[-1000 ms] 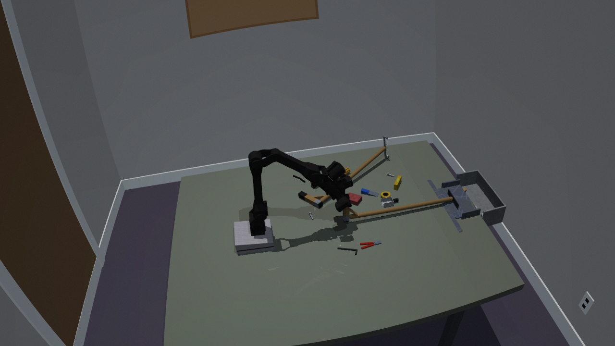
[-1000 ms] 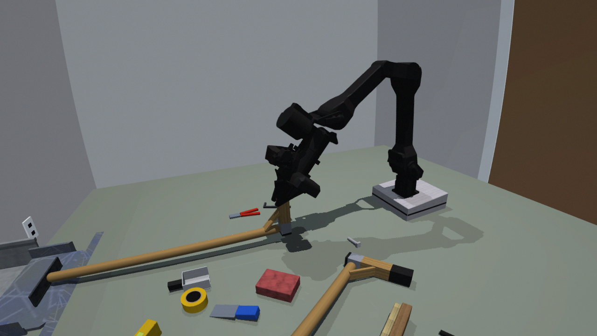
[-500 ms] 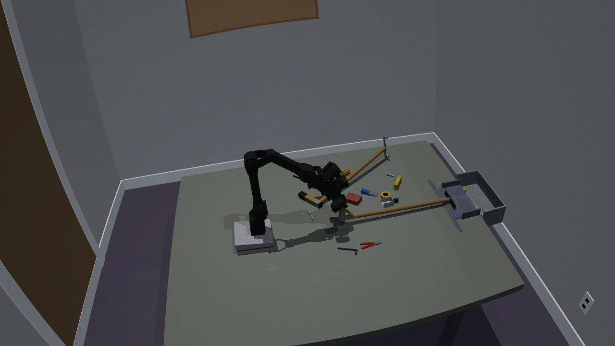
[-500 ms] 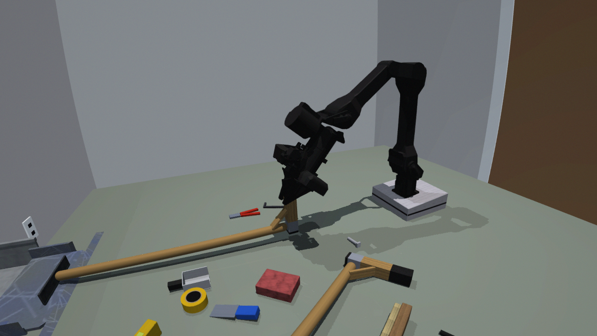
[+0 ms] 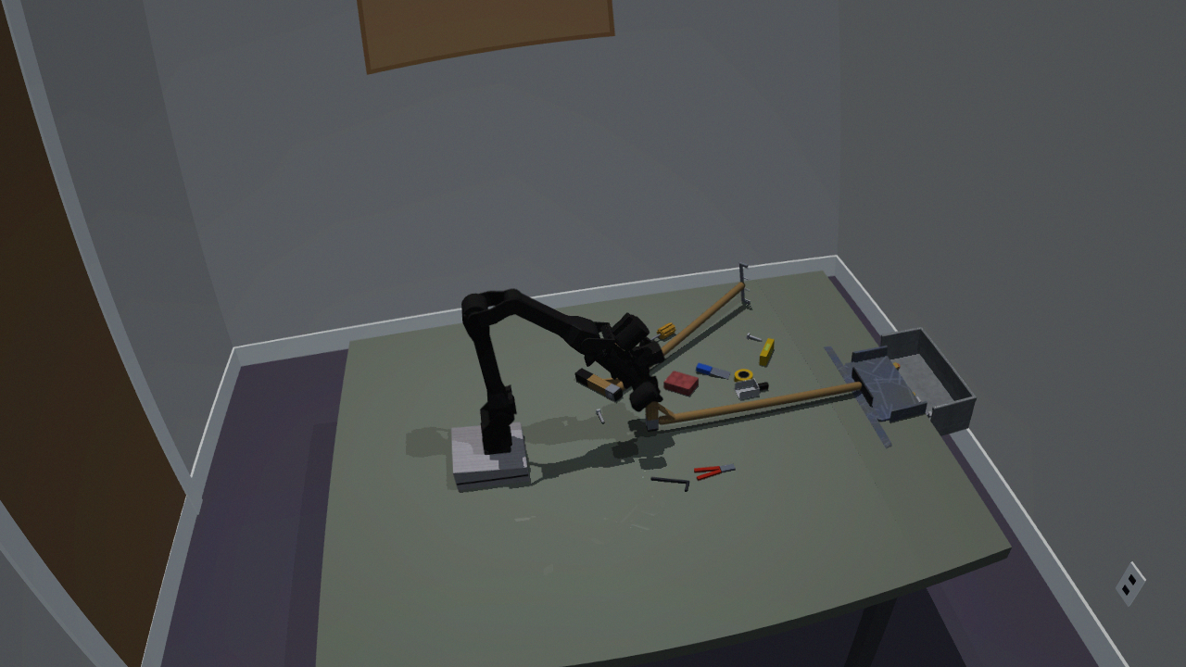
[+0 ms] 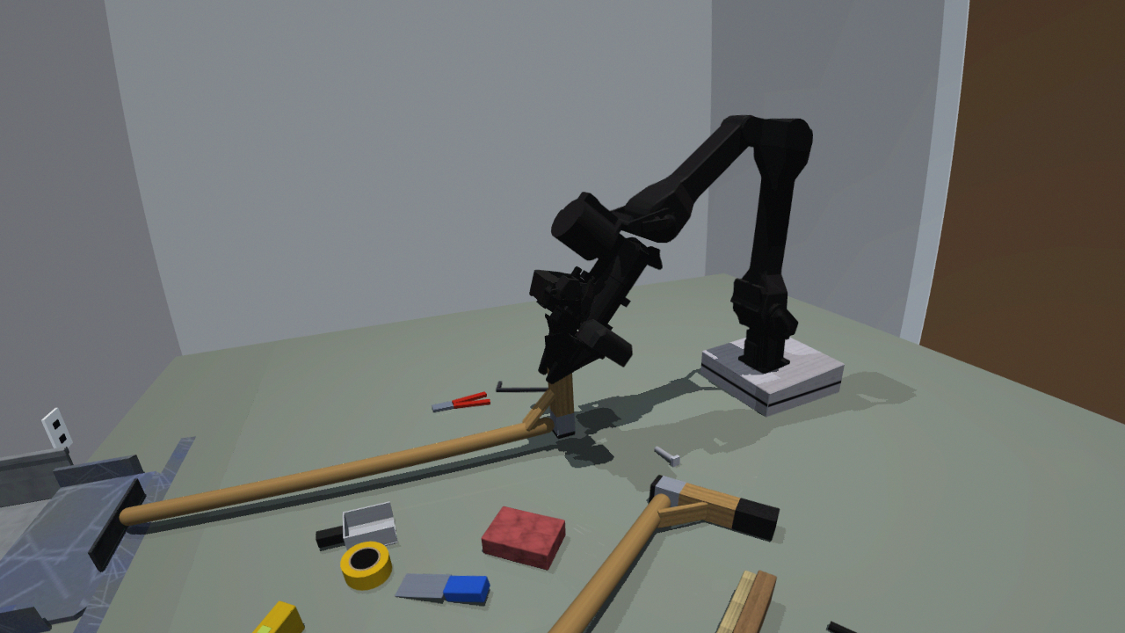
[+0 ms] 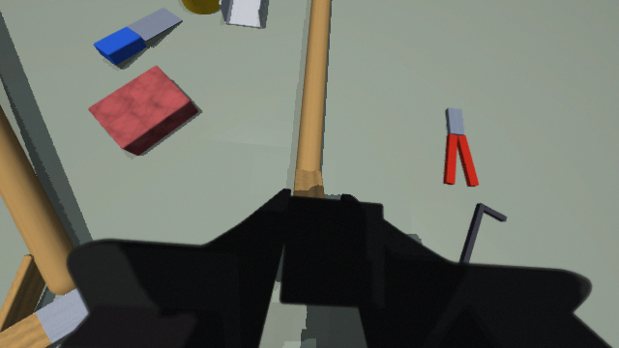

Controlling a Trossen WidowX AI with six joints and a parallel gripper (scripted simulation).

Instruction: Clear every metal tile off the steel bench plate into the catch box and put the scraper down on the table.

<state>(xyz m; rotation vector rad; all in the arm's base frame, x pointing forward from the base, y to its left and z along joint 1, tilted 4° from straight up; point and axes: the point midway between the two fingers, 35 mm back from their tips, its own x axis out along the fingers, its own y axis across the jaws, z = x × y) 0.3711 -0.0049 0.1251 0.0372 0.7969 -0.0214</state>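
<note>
- Hand (image 5: pixel 651 403) (image 6: pixel 554 377) (image 7: pixel 315 199): fingers part open, clamped on upright grip (image 5: pixel 652 412) (image 6: pixel 562 403) of long scraper (image 5: pixel 763 401) (image 6: pixel 337 472) (image 7: pixel 315 97). Exterior shows the grip standing below the fingers; wrist has black fingers and a dark block covering most of it.
- Scraper pole: runs low over counter (image 5: pixel 498 580) (image 6: pixel 315 377) (image 7: pixel 387 72) to the bench plate. Wrist gets only the near part of the pole, no blade.
- Blade (image 5: pixel 863 386) (image 6: pixel 118 525): black, crosswise over bench plate (image 5: pixel 891 394) (image 6: pixel 59 550). Contact with plate: can't tell.
- Catch box (image 5: pixel 953 369) (image 6: pixel 31 476): top gets nearly all of it, past the plate's far end; exterior crops it; outside wrist view.
- Tiles: can't pick out for sure. Top only has a small orange bit (image 5: pixel 895 365) by the plate/box edge.
- Second pole tool (image 5: pixel 704 317) (image 6: pixel 613 563) (image 7: pixel 24 217): lies on counter, not held. Forked metal end (image 5: pixel 743 285) in top only.
- Red block (image 5: pixel 680 383) (image 6: pixel 523 537) (image 7: pixel 145 108), blue-handled knife (image 5: pixel 704 369) (image 6: pixel 468 588) (image 7: pixel 121 44): all three views, between the two poles.
- Tape roll (image 5: pixel 743 370) (image 6: pixel 353 578) (image 7: pixel 200 6): full ring in top and exterior, cut off in wrist.
- Red pliers (image 5: pixel 714 471) (image 6: pixel 464 400) (image 7: pixel 456 140): splayed handles plain in wrist, near hex key (image 5: pixel 670 480) (image 6: pixel 523 389) (image 7: pixel 474 232).
- Yellow block (image 5: pixel 766 351) (image 6: pixel 281 617): whole in top, cropped in exterior.
</note>
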